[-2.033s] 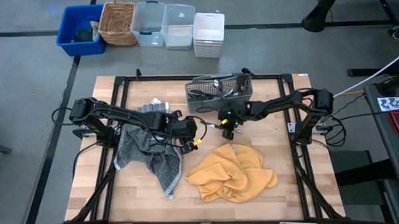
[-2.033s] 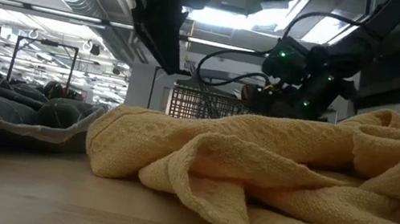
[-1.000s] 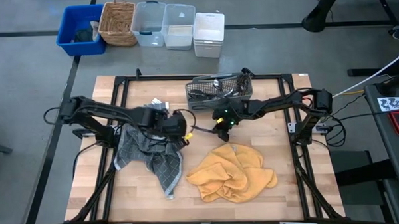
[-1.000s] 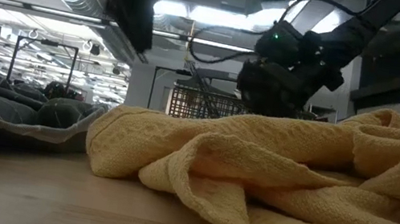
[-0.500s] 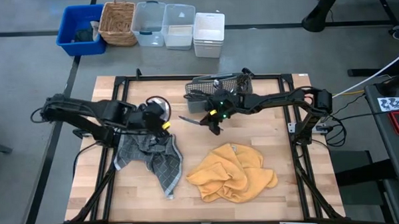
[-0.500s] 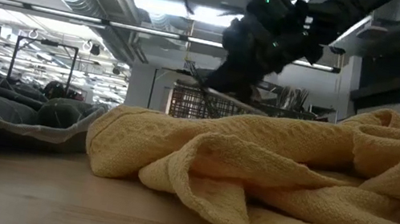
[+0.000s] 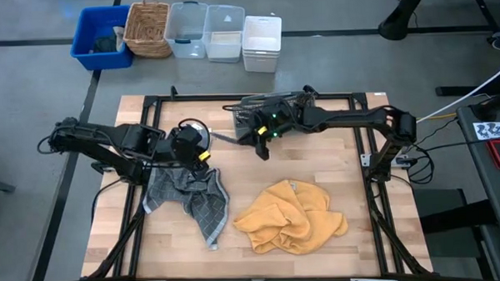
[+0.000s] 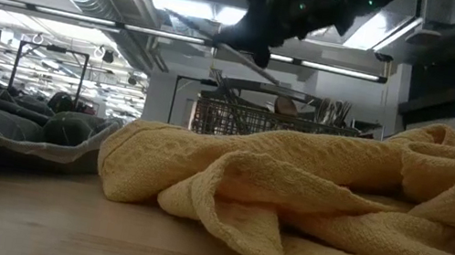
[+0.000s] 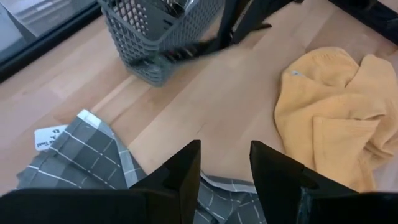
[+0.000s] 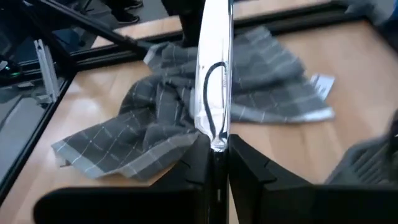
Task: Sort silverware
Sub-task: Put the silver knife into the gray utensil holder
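Note:
My right gripper point(image 7: 261, 142) is shut on a slim, flat, shiny piece of silverware point(image 7: 231, 138), held in the air just near and left of the grey mesh caddy point(image 7: 274, 108). Several more pieces of silverware stand in the caddy point(image 8: 257, 119). The piece also shows in the low view point(image 8: 248, 61) and in the left wrist view point(image 9: 186, 48). My left gripper point(image 7: 205, 154) is open and empty over the grey checked cloth point(image 7: 189, 188). A yellow cloth point(image 7: 290, 216) lies crumpled at the table's near middle. My right gripper pinches the silverware piece by one end point(image 10: 216, 142) between its two fingers point(image 10: 198, 163). The piece runs on straight ahead of the fingers, toward the table's left. It is lifted clear and roughly level, high above the table point(image 8: 248, 61).
Black frame rails point(image 7: 149, 119) run around the wooden tabletop. Beyond the far edge stand a blue bin point(image 7: 100, 37), a wicker basket point(image 7: 146, 29), clear tubs point(image 7: 204, 29) and a white container point(image 7: 261, 42). Bare wood point(image 9: 236, 93) lies between the caddy and the cloths.
My right gripper has gone up and toward the table's far left, from low over the bare wood by the yellow cloth to beside the caddy, carrying the silverware piece, which now points left. My left gripper has drawn back toward the table's left edge, away from the right gripper.

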Robot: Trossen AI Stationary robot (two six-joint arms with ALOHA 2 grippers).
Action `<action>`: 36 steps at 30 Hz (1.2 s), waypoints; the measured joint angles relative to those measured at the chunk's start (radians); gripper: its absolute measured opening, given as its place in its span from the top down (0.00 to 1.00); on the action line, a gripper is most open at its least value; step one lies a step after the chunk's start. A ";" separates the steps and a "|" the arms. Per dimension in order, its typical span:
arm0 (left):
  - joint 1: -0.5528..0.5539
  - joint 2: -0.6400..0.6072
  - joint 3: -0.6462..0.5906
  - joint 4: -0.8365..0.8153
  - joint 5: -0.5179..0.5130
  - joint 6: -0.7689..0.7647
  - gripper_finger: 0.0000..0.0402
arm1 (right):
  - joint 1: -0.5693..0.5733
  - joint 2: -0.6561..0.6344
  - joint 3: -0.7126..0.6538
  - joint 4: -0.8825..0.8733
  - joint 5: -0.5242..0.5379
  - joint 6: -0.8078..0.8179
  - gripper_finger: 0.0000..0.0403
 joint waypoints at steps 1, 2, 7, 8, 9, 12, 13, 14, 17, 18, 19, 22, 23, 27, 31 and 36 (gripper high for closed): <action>0.000 0.000 0.000 0.000 -0.005 0.000 0.68 | -0.001 0.000 0.020 -0.014 0.003 -0.011 0.90; 0.000 0.000 0.000 0.000 -0.011 0.000 0.68 | -0.009 0.000 0.040 -0.026 0.008 -0.025 0.90; 0.000 0.000 0.000 0.000 -0.026 0.000 0.68 | -0.050 0.000 0.122 -0.062 0.026 -0.060 0.90; 0.000 0.000 0.000 0.000 -0.027 0.000 0.68 | -0.061 -0.001 0.136 -0.066 0.026 -0.060 0.90; 0.000 0.000 0.000 0.000 -0.028 0.000 0.68 | -0.072 -0.001 0.147 -0.073 0.026 -0.060 0.90; 0.000 0.000 0.000 0.001 -0.051 0.000 0.68 | -0.109 -0.001 0.167 -0.075 0.027 -0.061 0.90; 0.000 0.002 0.000 0.002 -0.063 0.000 0.68 | -0.123 -0.001 0.170 -0.073 0.026 -0.064 0.90; 0.000 0.003 0.000 0.004 -0.074 0.000 0.68 | -0.135 -0.001 0.172 -0.073 0.026 -0.077 0.90; 0.000 0.003 0.000 0.004 -0.097 0.000 0.68 | -0.169 0.001 0.173 -0.076 0.027 -0.142 0.90; 0.000 0.003 0.000 0.004 -0.105 0.000 0.68 | -0.178 0.004 0.173 -0.074 0.027 -0.160 0.90; 0.000 0.003 0.000 0.004 -0.112 0.000 0.68 | -0.187 0.006 0.173 -0.075 0.027 -0.174 0.90; 0.003 0.003 0.000 0.004 -0.116 0.000 0.68 | -0.208 0.021 0.173 -0.069 0.026 -0.218 0.90; 0.005 0.003 0.000 0.004 -0.117 0.000 0.68 | -0.216 0.024 0.172 -0.075 0.025 -0.223 0.90; 0.012 0.003 0.000 0.004 -0.117 0.000 0.68 | -0.233 0.051 0.172 -0.070 0.020 -0.246 0.90; 0.027 0.004 0.000 0.007 -0.132 -0.007 0.68 | -0.235 0.085 0.172 -0.060 -0.001 -0.260 0.90; 0.088 0.028 0.000 0.014 -0.224 -0.119 0.68 | -0.235 0.113 0.171 -0.060 -0.001 -0.292 0.90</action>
